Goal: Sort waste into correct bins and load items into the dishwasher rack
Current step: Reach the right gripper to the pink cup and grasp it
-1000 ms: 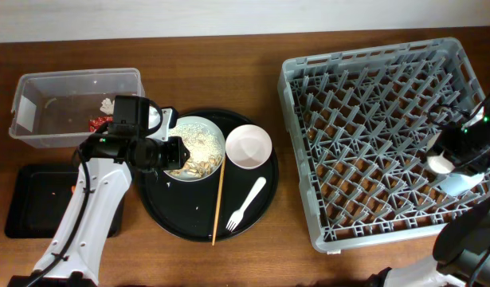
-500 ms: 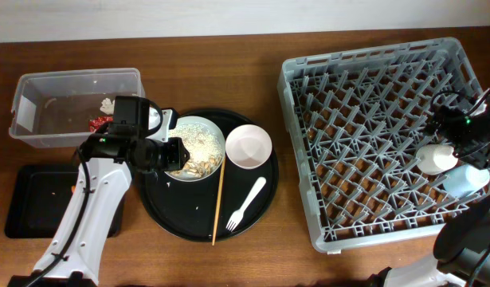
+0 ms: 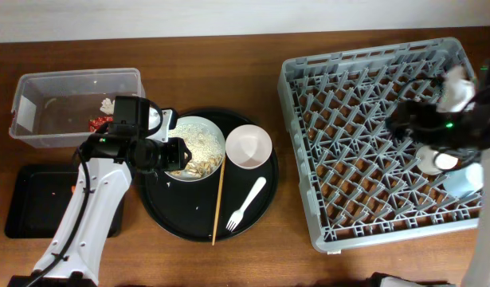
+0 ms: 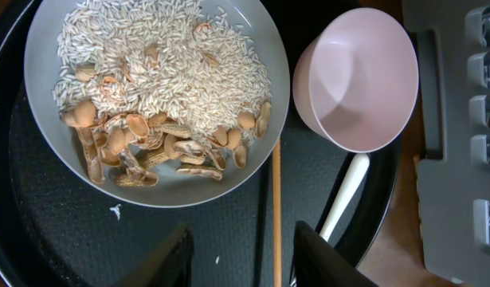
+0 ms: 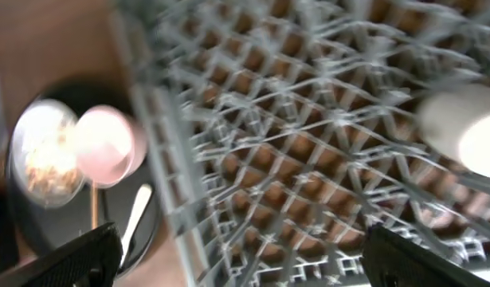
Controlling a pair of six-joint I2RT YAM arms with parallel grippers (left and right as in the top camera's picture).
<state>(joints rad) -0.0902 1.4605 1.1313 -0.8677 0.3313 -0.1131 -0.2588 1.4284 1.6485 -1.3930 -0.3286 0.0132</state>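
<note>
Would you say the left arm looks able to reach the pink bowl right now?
Probably yes: the left gripper is open and empty, and the pink bowl sits uncovered close by.

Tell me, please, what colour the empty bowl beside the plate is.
Pale pink; the bowl shows best in the left wrist view.

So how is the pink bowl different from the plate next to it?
The pink bowl is empty; the plate holds rice and peanut shells. The bowl is smaller and deeper, the plate wider and shallower. Both are round and sit on the black tray.
</note>
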